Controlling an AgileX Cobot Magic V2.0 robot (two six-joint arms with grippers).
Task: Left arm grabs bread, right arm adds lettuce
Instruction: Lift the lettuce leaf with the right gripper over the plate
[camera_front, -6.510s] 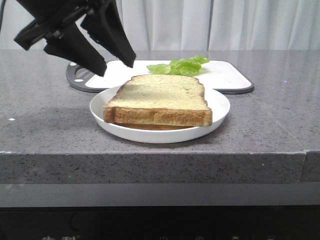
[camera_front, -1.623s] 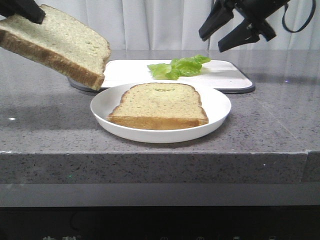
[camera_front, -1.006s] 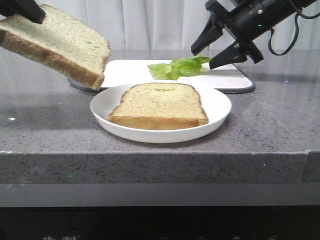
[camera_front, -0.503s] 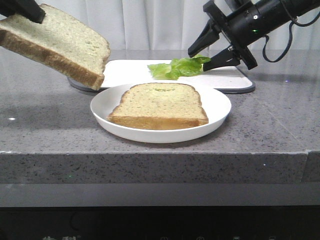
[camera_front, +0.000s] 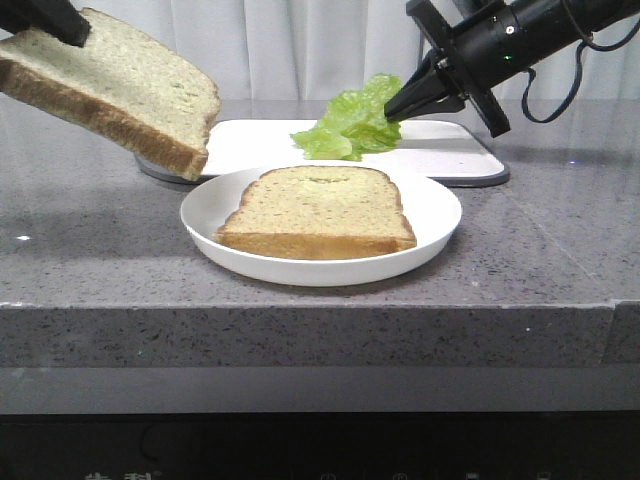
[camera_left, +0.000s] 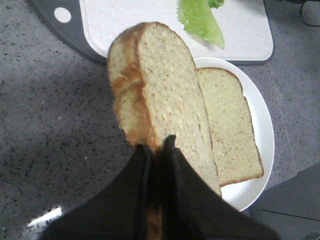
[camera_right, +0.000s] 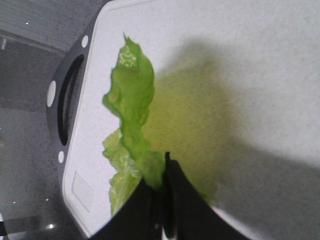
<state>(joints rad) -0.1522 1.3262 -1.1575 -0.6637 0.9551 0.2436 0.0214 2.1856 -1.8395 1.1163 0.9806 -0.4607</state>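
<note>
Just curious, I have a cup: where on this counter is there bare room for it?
Bare counter lies right of the plate, and left of it under the lifted bread. The middle is crowded: plate, then cutting board with lettuce.

A bread slice (camera_front: 318, 211) lies on the plate (camera_front: 440, 215), the cutting board (camera_front: 455, 152) behind.

No readable text, label, brand, number or sign is seen in any view. Pale marks are cut off at the lower edge of the front view on the dark panel (camera_front: 300, 450), too fragmentary to be read.
</note>
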